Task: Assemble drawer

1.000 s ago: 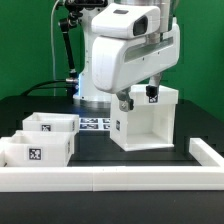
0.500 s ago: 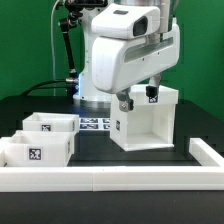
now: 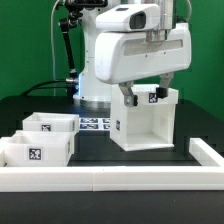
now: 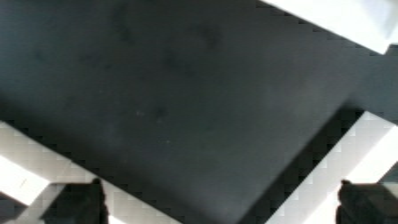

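So the gripper hangs spread wide and empty in front of the tall white plastic casing; next, I'd guess, it grabs a shallow white tray at the casing's 9 o'clock.

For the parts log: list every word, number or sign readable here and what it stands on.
No readable words or numbers.
Only square black-and-white tags, patterns not text: on the front tray, the rear tray, the casing and the marker board.
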